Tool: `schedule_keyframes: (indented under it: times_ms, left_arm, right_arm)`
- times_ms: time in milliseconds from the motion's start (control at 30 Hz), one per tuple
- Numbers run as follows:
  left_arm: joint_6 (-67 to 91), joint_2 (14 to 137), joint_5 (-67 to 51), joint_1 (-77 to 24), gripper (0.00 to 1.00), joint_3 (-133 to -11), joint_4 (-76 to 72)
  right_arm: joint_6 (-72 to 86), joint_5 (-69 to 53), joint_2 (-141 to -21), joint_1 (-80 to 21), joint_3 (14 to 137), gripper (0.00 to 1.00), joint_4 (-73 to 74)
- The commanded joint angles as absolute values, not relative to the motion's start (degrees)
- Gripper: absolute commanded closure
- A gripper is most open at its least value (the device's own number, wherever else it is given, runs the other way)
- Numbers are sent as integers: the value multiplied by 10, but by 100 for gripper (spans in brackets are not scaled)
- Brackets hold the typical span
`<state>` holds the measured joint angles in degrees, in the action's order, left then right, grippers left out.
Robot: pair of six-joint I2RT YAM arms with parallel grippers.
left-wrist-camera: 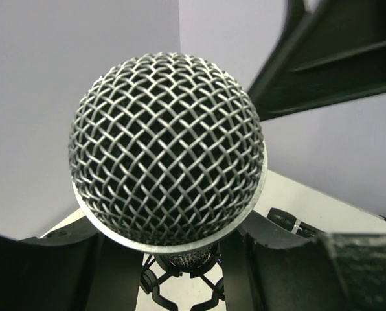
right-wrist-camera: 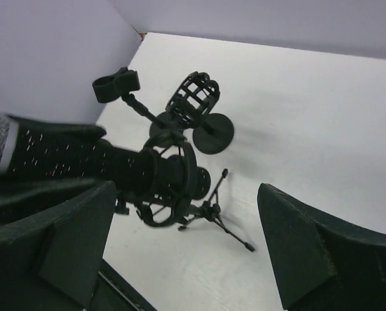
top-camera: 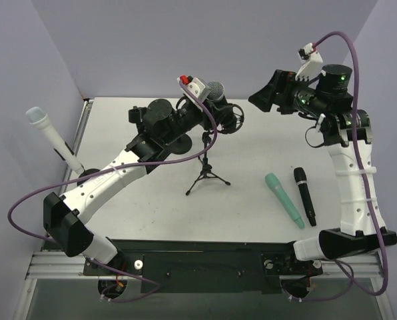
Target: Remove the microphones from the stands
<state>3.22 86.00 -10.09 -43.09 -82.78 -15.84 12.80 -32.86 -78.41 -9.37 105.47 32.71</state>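
Left pincer (top-camera: 212, 101) is closed partly on the microphone (left-wrist-camera: 167, 146), with one finger at each side of the handle just under the mesh head. Right pincer (top-camera: 264, 95) stands wide open and empty, up in the air and apart from the stand (top-camera: 206, 175).

The microphone sits on top of this small tripod stand, with its tail end inside the ring holder (right-wrist-camera: 170, 184). To do this step well, I think the pull must go straight along the handle, head first, with no twisting. The light tripod may tip or be dragged along, so the free pincer could steady it.

The long axis seems steeply tilted. The head points up and the tail down.
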Motion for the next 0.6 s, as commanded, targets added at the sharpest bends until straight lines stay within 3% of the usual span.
schedule_keyframes:
  times_ms: [0,333,567]
  left_arm:
    - [26,815,-148,-434,100,-850,-150]
    - [3,816,-144,-447,100,-862,-131]
    - [-17,817,-142,-447,100,-867,-134]
  right_arm:
    - [310,-393,-853,-87,1047,17,230]
    - [342,-421,-874,-80,959,38,186]
    - [366,-445,-854,-76,911,40,159]
